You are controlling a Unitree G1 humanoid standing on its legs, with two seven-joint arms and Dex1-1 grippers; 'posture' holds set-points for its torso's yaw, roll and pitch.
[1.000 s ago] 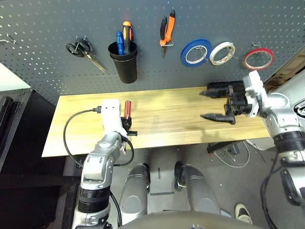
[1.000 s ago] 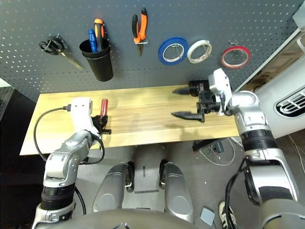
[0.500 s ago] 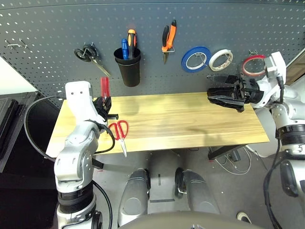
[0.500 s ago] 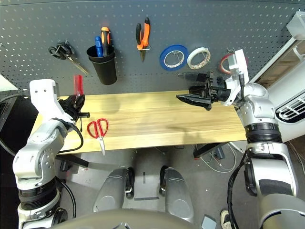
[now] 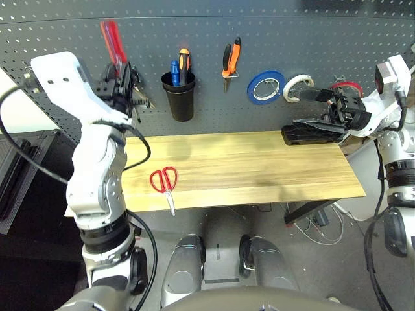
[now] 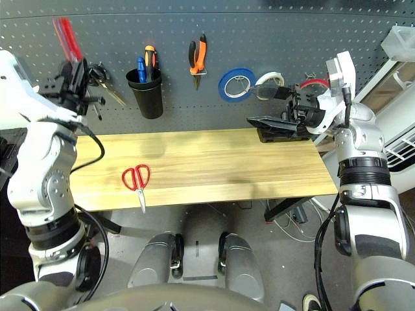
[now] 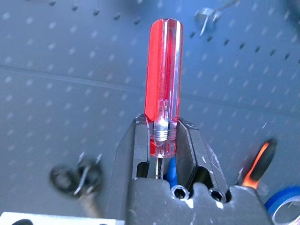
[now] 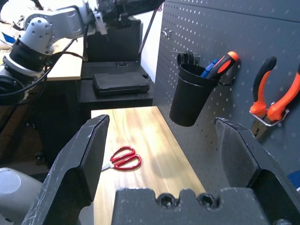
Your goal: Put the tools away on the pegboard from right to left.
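My left gripper (image 5: 122,83) is shut on the red-handled screwdriver (image 5: 111,39), held handle-up in front of the pegboard (image 5: 298,29), left of the black cup (image 5: 181,98). The left wrist view shows the red handle (image 7: 163,89) standing up between the two fingers. Red-handled scissors (image 5: 164,182) lie on the wooden table (image 5: 259,168) at the front left. The orange-and-black pliers (image 5: 229,57) hang on the board. The thin red tape ring (image 5: 347,85) hangs at the far right, partly behind my right gripper (image 5: 300,111), which is open and holds nothing.
Blue tape (image 5: 265,87) and white tape (image 5: 296,82) hang between the pliers and the red ring. The cup holds a blue-handled and an orange-handled tool. Black-handled scissors (image 6: 102,79) hang just behind my left gripper. A dark side table (image 8: 121,83) stands beyond the table's left end.
My left arm has lifted the screwdriver from table height up to the pegboard, above cup level. The right gripper has risen and stays open.
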